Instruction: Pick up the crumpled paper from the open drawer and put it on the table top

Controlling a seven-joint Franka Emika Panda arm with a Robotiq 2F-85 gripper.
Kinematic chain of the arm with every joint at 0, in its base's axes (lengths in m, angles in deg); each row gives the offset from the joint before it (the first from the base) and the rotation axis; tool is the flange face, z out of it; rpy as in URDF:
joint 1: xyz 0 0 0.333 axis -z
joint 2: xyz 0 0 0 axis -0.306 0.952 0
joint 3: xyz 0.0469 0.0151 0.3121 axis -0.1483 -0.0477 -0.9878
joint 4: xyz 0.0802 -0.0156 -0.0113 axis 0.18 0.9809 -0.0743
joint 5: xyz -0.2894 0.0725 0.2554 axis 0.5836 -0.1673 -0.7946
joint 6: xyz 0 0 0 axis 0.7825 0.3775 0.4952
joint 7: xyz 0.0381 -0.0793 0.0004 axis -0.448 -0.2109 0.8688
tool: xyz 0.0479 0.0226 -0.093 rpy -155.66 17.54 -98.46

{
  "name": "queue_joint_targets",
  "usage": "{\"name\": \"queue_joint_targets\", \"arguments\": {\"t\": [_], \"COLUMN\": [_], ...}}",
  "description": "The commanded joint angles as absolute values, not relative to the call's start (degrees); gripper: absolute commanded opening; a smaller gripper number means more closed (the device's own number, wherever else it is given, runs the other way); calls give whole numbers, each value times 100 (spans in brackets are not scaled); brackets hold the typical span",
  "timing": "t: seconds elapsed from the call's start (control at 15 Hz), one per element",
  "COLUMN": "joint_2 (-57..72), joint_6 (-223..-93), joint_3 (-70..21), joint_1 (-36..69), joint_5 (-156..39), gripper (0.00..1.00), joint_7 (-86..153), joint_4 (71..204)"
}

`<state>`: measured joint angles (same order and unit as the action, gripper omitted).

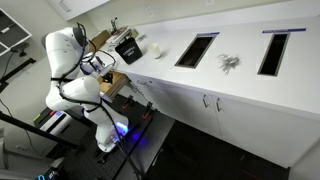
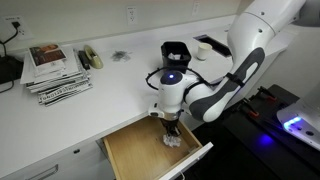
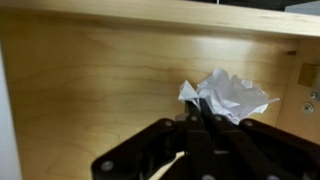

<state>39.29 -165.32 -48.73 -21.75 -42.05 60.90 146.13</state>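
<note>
Step in hand, as I read it: securing the crumpled paper (image 3: pixel 228 95) inside the open drawer (image 2: pixel 130 150) before it goes up to the desk (image 2: pixel 110 90). To do it well, make sure the pinch has real bulk of the wad and not just a thin flap, b/c a loose fold can tear or slip out on the way up. Then lift straight up til the wad is above the drawer walls and the white front panel. Only after that swing over to bare desk, w/ no dragging across the wood floor. In the wrist view the fingers (image 3: pixel 198 112) look drawn almost fully together. Their tips meet on the wad's near edge, and most of the paper bulges to the right of and beyond the tips. I'd call that closed on the paper, tho how deep the bite goes is hidden by the fingers themselves. In an exterior view the fingers (image 2: pixel 171 130) point straight down into the drawer, the paper directly under them on the light wood floor, near the front panel. The desk lies above and behind the fingers, and a stack of magazines (image 2: pixel 55 72) sits on it well away from them.
</note>
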Motion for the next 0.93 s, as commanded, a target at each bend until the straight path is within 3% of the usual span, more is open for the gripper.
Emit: {"name": "queue_joint_targets", "arguments": {"t": [0.0, 0.4, 0.87], "joint_2": [3297, 2185, 1317], "joint_6": [-16271, -16077, -16662], "joint_3": [-4621, -4085, -3704], "joint_1": [-2560, -3159, -3099], "joint_5": [-3895, -3117, -2090], "gripper": [1, 1, 1], "joint_7": [5477, 4375, 3131], "joint_4": [14828, 15130, 15338]}}
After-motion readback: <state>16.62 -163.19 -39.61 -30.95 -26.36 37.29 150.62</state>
